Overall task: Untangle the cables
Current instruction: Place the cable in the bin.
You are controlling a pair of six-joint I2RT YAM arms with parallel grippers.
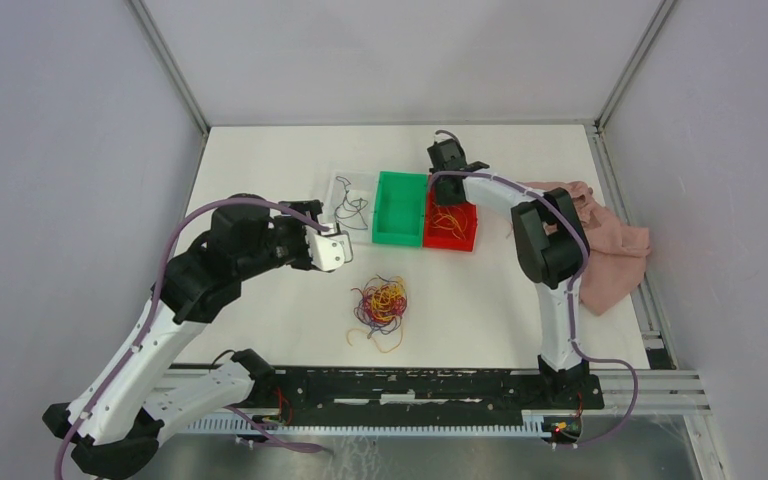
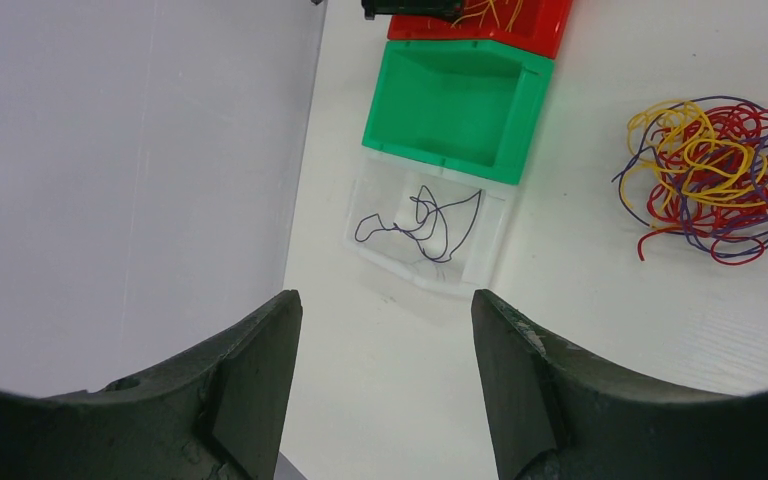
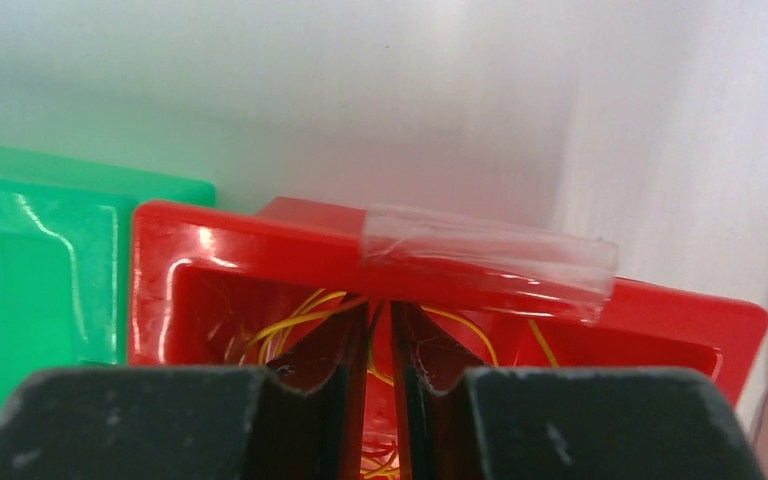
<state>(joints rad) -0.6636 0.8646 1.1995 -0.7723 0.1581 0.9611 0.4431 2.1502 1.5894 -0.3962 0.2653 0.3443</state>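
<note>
The cables (image 1: 382,303) lie as one tangled clump of yellow, red and purple wires on the white table; the left wrist view has the clump (image 2: 720,180) at its right edge. My left gripper (image 1: 335,250) (image 2: 387,300) hovers open and empty to the left of the clump, short of the clear bin. Over the back of the red bin (image 1: 465,240) (image 3: 260,235), my right gripper (image 1: 450,180) (image 3: 380,303) dips inside. Its jaws are nearly together with a narrow gap. A thin yellow cable (image 3: 300,315) runs past the tips and shows loose in that gap.
Three small bins stand in a row: a clear bin (image 1: 338,185) (image 2: 480,260) holding one purple cable (image 2: 425,225), a green bin (image 1: 400,235) (image 2: 440,155), and the red one with yellow cables (image 1: 450,222). A pink cloth (image 1: 610,260) lies at the table's right edge.
</note>
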